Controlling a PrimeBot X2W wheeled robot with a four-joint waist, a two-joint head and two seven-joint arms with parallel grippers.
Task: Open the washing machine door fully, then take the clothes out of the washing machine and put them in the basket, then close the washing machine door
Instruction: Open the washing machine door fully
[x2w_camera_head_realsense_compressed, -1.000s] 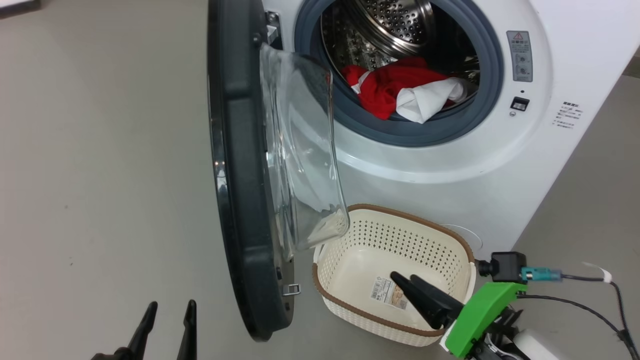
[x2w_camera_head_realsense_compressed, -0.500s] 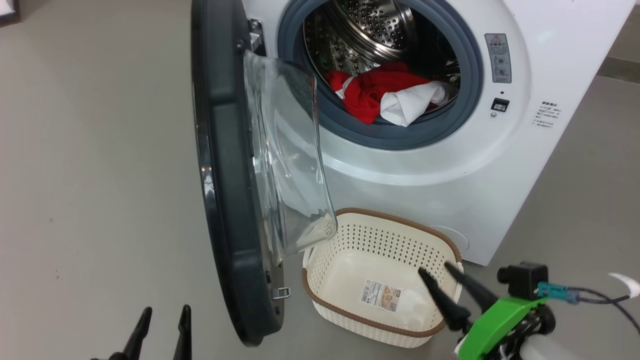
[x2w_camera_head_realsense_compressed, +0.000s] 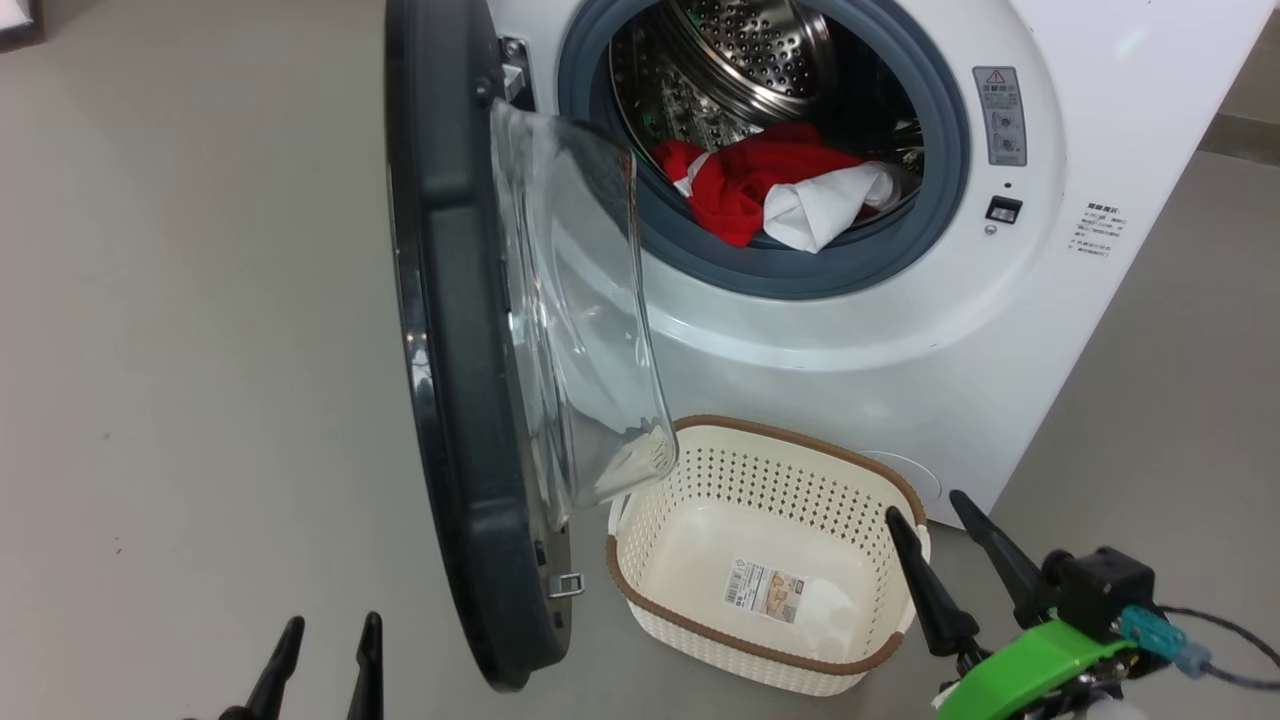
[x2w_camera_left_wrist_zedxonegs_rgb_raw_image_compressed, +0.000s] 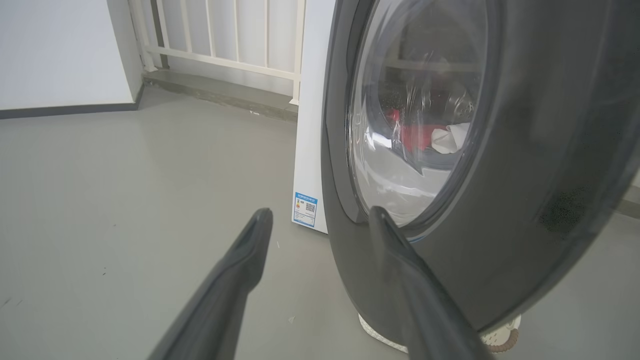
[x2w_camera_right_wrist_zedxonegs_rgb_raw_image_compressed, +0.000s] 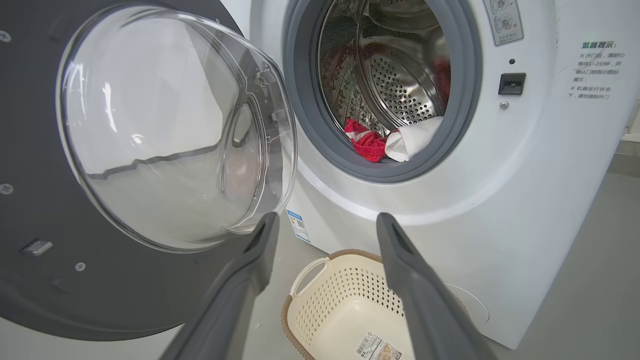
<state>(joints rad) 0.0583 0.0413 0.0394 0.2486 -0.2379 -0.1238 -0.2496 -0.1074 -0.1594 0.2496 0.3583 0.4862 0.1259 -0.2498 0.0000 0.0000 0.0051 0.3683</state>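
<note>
Big white front-loading washing machine (x2w_camera_head_realsense_compressed: 900, 340), grey gasket, perforated steel drum. Round glossy-black-rimmed door (x2w_camera_head_realsense_compressed: 450, 350) with bulging clear glass bowl stands open at 9 o'clock of drum mouth. Red garments (x2w_camera_head_realsense_compressed: 735, 190) and white cloth (x2w_camera_head_realsense_compressed: 820, 205) heaped in drum at 6 o'clock. Cream perforated plastic basket (x2w_camera_head_realsense_compressed: 745, 645), brown rim, on floor below mouth, sticker on bottom. Left hand (x2w_camera_head_realsense_compressed: 333, 620) wide, holding nothing, at head view's 7 o'clock. Right hand (x2w_camera_head_realsense_compressed: 925, 506) wide, holding nothing, by basket's 3 o'clock rim.

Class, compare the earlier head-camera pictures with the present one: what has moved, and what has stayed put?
The right gripper, open and empty throughout, swung rightward from above the sticker in the basket to the basket's right rim. Nothing was grasped or released. The head camera shifted slightly. The left gripper, washing machine door, clothes and basket stayed put.
</note>
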